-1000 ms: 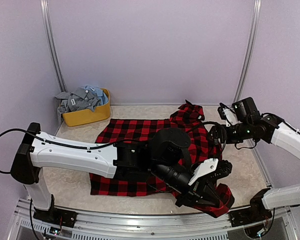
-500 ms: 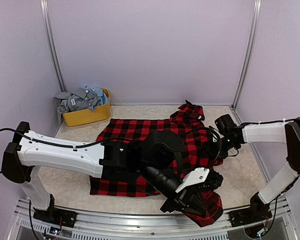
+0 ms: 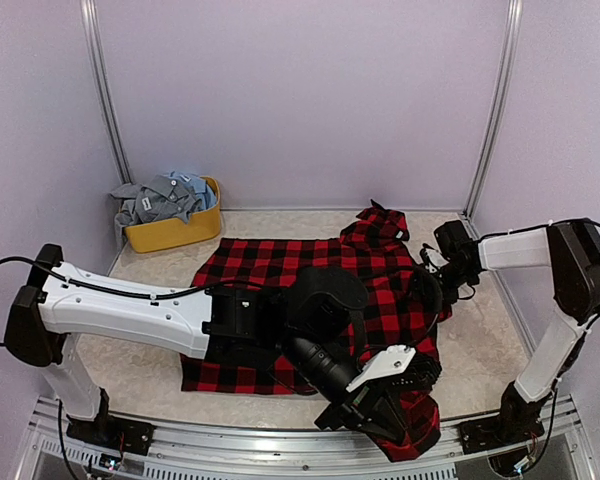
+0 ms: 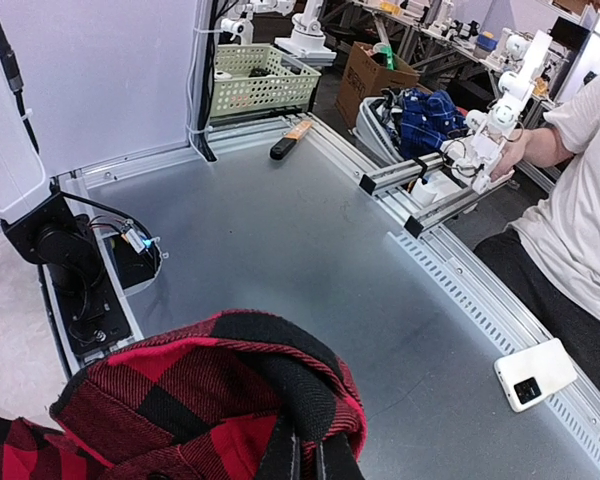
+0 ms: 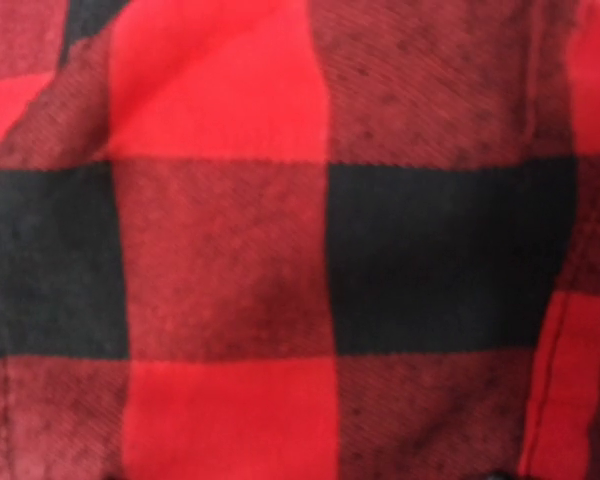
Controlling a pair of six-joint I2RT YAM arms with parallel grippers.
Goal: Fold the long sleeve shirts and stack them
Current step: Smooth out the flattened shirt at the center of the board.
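The red-and-black check flannel shirt [image 3: 270,262] lies spread across the middle of the table. My left arm reaches over it to the front right. There my left gripper [image 3: 377,417] is shut on a bunched fold of the flannel [image 4: 210,390], held over the table's front rail, and its dark fingertips [image 4: 280,462] pinch the cloth. My right gripper [image 3: 427,290] sits low at the shirt's right edge. The right wrist view shows only check cloth [image 5: 230,260] up close, with no fingers in it. Grey and pale blue shirts [image 3: 160,198] are heaped in the tub.
A yellow tub [image 3: 175,235] stands at the back left by the wall. The aluminium front rail [image 3: 230,445] runs along the near edge, and upright posts [image 3: 488,110] stand at the back corners. Beyond the rail a phone [image 4: 536,373] lies on a grey bench beside a person [image 4: 580,200].
My left gripper has drawn the held flannel fold nearer the front rail and slightly left. My right arm has come down from above the table to the shirt's right edge.
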